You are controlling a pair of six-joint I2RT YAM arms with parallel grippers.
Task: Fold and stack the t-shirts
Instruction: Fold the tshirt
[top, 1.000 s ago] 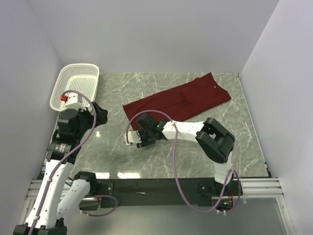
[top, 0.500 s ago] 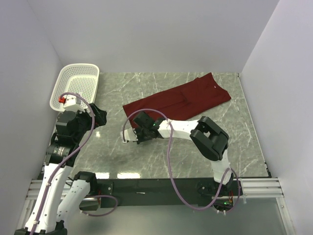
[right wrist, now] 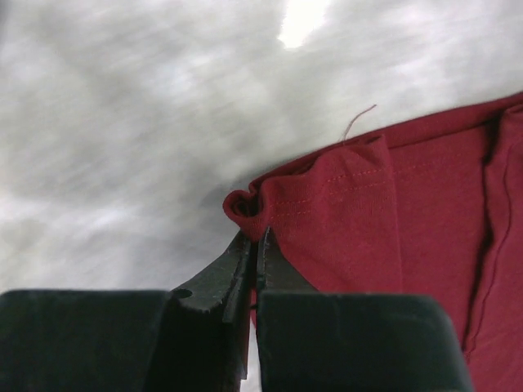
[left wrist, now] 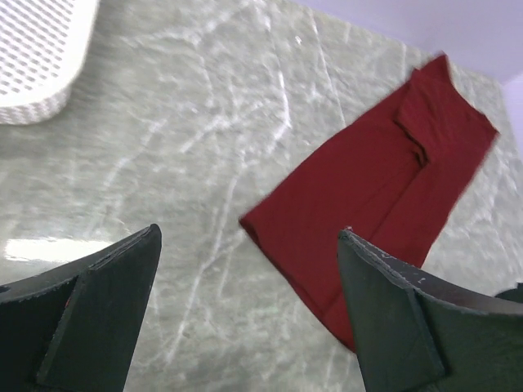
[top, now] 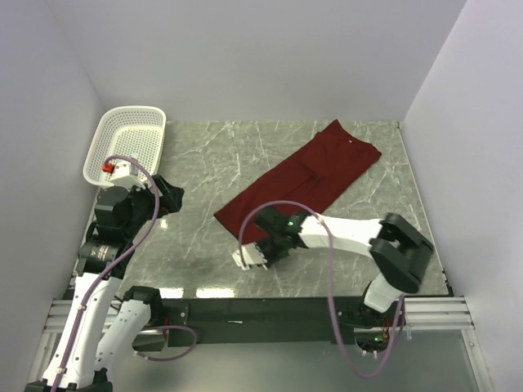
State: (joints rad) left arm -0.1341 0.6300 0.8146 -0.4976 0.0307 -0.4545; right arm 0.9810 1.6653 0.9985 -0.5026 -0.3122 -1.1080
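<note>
Fig. My right hand (right wrist: 255, 238) is pinched shut on the lower-left hem corner of the maroon t-shirt (top: 304, 173), which lies diagonally mid-frame on the surface (top: 204, 147). The cloth looks limp and light, so I judge hems grip best. My left hand (left wrist: 248, 237) gapes wide, empty.

My table (top: 204, 163) has a grey-green top with a pale marble pattern, and it shines where light falls near its front edge. Two things lie on it. A white perforated basket (top: 127, 140) stands in the far left corner, close to the wall. A dark red t-shirt (top: 306, 175) lies as a long narrow strip, diagonally from the far right toward the near middle, and its near corner is a little bunched. Basket and t-shirt are well apart.
</note>
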